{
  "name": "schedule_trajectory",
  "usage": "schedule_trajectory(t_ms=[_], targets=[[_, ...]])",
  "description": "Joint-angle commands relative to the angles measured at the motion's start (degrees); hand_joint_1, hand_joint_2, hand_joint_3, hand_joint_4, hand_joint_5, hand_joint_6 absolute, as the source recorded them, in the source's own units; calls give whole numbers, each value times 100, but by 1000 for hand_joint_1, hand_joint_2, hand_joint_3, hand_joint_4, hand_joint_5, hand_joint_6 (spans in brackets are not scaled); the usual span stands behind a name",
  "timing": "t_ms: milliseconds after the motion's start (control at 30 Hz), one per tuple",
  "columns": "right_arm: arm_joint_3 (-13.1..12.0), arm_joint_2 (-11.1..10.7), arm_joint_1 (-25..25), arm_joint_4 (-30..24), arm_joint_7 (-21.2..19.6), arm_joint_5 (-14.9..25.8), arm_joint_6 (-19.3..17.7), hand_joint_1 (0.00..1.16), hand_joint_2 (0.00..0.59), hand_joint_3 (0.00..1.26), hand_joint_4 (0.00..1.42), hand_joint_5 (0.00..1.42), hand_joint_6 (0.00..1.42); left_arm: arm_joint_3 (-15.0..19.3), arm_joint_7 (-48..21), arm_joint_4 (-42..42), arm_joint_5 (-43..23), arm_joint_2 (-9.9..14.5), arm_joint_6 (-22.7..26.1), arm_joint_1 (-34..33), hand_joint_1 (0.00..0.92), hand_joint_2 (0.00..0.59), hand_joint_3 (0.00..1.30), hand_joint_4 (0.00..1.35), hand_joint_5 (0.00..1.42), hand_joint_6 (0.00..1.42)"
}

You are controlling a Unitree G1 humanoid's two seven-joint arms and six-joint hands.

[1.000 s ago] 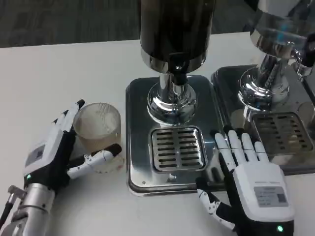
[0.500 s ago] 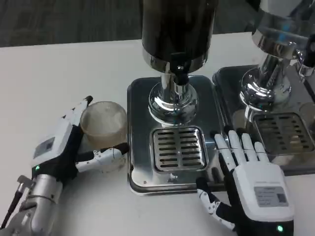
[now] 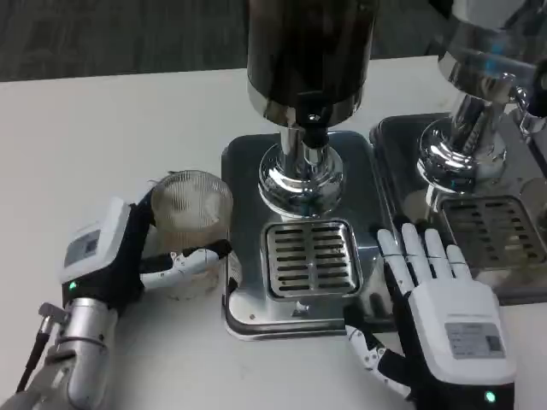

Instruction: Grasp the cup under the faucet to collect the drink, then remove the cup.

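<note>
A white desk fills most of the frame, and a strip of dark carpeted floor runs along the top edge. At the right edge stands a second dispenser, a shiny chrome machine cut off by the frame, with a polished rounded stem widening to a base. It sits on its own steel tray, and a slotted drip grate lies in that tray at middle right. A dark lever pokes out at its upper right.
</note>
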Motion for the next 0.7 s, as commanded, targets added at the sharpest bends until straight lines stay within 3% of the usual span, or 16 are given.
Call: schedule_trajectory(t_ms=[33,433,700], targets=[[2,-29,45,-48,42,13,5,402,417,75,0,0,60,-107,288,-5,138,-24,-72,134,440,72,388,619,822,1012],[-17,-70,-37,3,77,65,-54,410,416,83,0,0,65,-173,1380,-189,350,-5,-8,285,472,86,455,678,878,1092],[-20,-93,-68,17,90,86,-85,412,416,83,0,0,77,-165,1654,-252,341,-20,-35,305,480,96,478,688,889,1117]])
